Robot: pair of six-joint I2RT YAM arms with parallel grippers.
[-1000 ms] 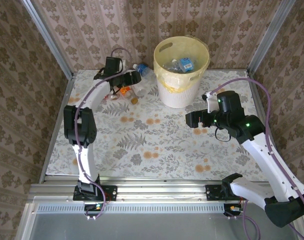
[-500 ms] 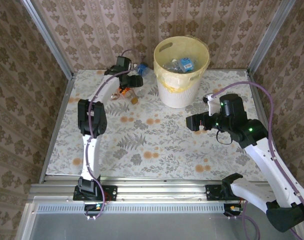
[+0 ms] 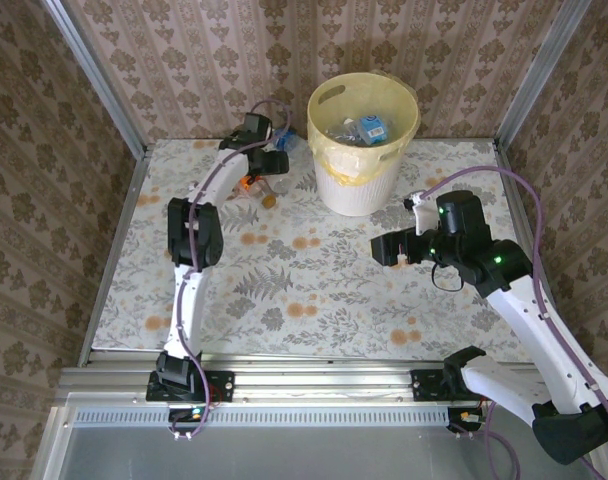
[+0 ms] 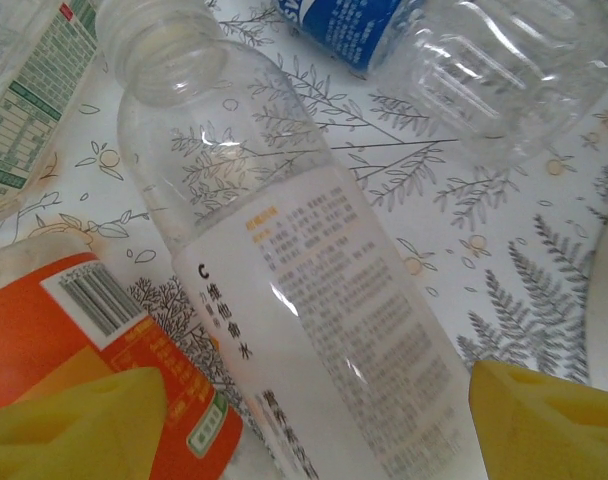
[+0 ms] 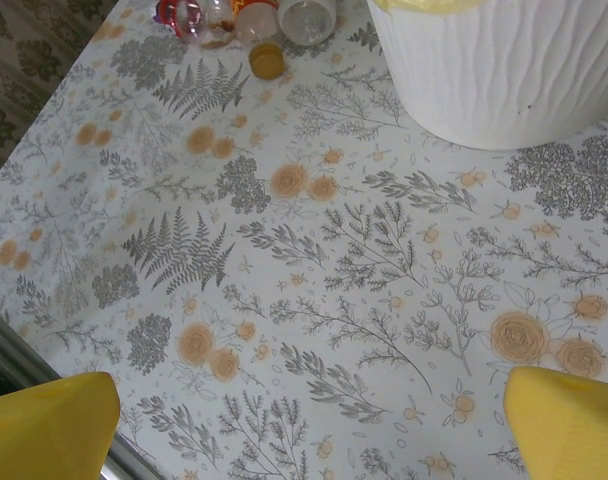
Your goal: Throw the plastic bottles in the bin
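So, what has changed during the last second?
The left arm moved down, bringing its open jaws over the clear plastic bottle with the white label. Nothing was grasped or released. The right arm barely shifted; the pale yellow round plastic bin stayed put.

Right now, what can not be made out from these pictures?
Top view: the loose bottles are partly hidden by the left arm; no count is possible.
Top view: the bottles inside the bin are too small to count.
Left wrist view: the white-label bottle is cut off by the lower edge.
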